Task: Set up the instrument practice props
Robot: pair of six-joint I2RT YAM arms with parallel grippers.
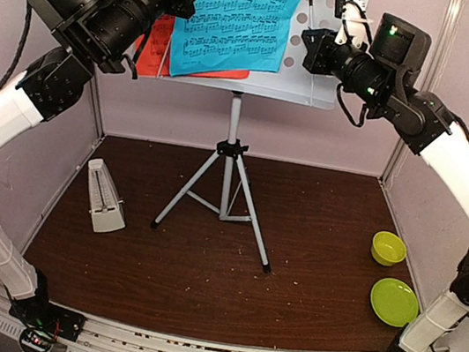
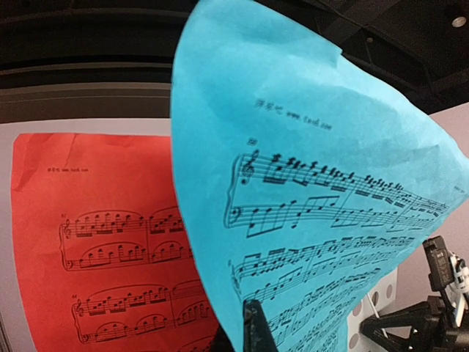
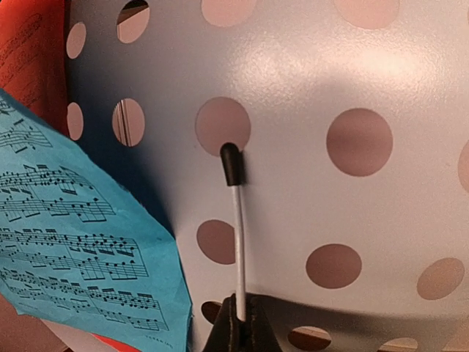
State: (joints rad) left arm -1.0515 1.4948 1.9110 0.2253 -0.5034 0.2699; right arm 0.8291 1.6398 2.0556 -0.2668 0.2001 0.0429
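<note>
Black left pincer [image 2: 245, 331], closed, pinches the blue page [image 2: 308, 183] beside the red page [image 2: 95, 220]. The right pincer [image 3: 239, 330] is clamped on the white wire arm [image 3: 238, 227] against the stand desk [image 3: 293, 81]. Only the top view shows the tripod [image 1: 224, 183] and metronome [image 1: 106, 199] on the counter [image 1: 316, 278].

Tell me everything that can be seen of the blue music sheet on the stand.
The blue music sheet is thin paper printed with black staves and notes, lightly creased. It leans, slightly tilted, on the pale perforated stand desk, overlapping the red sheet. In the left wrist view it bows forward, and the left gripper is shut on its edge.
</note>
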